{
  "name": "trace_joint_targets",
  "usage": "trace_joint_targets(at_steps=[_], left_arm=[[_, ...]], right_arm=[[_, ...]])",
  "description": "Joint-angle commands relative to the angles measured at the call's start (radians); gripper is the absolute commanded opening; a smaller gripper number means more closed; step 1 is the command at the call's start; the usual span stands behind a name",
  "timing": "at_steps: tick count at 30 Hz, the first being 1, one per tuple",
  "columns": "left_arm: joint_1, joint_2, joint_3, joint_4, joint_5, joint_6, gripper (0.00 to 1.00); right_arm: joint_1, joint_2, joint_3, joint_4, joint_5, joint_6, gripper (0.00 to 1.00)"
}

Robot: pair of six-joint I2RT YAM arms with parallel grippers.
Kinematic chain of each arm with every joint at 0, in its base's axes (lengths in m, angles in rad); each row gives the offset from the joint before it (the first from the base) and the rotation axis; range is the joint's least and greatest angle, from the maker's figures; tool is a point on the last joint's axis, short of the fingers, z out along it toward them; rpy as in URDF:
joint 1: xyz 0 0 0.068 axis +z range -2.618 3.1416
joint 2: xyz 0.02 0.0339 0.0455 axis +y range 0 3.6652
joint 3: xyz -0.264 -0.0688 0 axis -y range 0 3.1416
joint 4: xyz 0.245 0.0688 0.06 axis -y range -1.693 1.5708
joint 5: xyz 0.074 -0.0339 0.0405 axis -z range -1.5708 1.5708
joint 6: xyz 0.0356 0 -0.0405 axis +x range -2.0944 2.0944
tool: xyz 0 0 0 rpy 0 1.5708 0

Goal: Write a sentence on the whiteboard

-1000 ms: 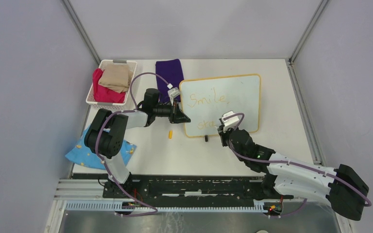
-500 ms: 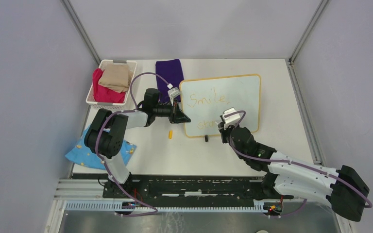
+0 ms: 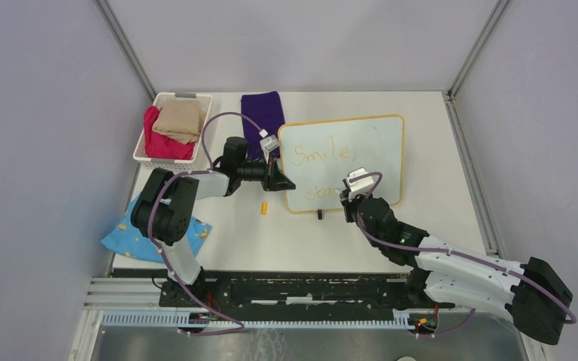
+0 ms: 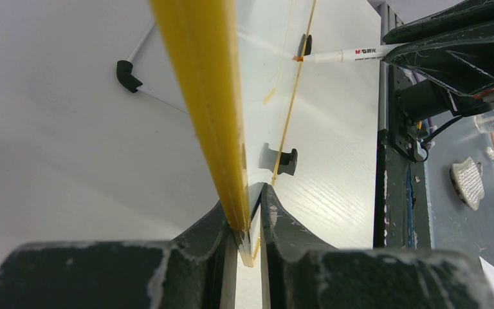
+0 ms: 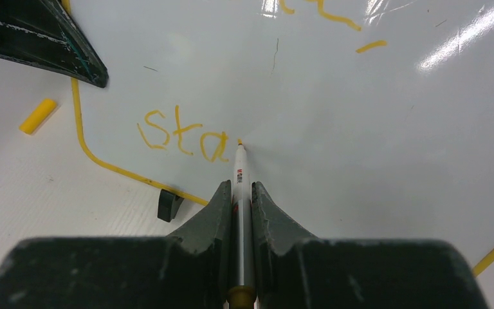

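Observation:
The whiteboard (image 3: 376, 150) lies on the table, white with a thin yellow frame (image 4: 206, 96). My left gripper (image 3: 282, 183) (image 4: 249, 212) is shut on its left edge. On the board the sentence reads "Smile," (image 3: 320, 156) in orange-yellow, with "sta" (image 5: 180, 136) below it. My right gripper (image 3: 348, 197) (image 5: 240, 188) is shut on a white marker (image 5: 240, 172), whose tip touches the board just right of the "a". The left wrist view shows the same marker (image 4: 341, 55) meeting the board.
The marker's yellow cap (image 3: 264, 208) (image 5: 38, 116) lies on the table left of the board. A black foot (image 3: 320, 215) (image 5: 169, 205) sits at the board's near edge. A white basket (image 3: 167, 95) of cloths, a purple cloth (image 3: 263, 113) and a blue cloth (image 3: 132, 237) lie to the left.
My right gripper has shifted slightly to the right along the lower line with the marker. The left gripper and the board have not moved.

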Motion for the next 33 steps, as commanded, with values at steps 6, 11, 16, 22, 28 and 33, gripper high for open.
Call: trace_joint_targets(at_steps=[6, 11, 16, 22, 28, 33], left_arm=[[-0.043, 0.083, -0.033, -0.142, -0.225, 0.142, 0.02], [-0.043, 0.083, -0.032, -0.144, -0.226, 0.141, 0.02], [-0.042, 0.087, -0.024, -0.155, -0.226, 0.142, 0.02], [-0.042, 0.086, -0.024, -0.157, -0.228, 0.142, 0.02], [-0.043, 0.086, -0.024, -0.159, -0.230, 0.142, 0.02], [-0.043, 0.089, -0.021, -0.162, -0.230, 0.142, 0.02]], right_arm=[[-0.010, -0.057, -0.058, -0.024, 0.019, 0.030, 0.00], [-0.010, -0.078, -0.032, -0.032, 0.019, 0.026, 0.00], [-0.010, -0.101, 0.021, -0.028, 0.042, 0.000, 0.00], [-0.016, -0.077, 0.062, -0.018, 0.060, -0.031, 0.00], [-0.025, -0.060, 0.061, -0.016, 0.049, -0.025, 0.00], [-0.023, -0.062, 0.034, -0.022, 0.032, -0.012, 0.00]])
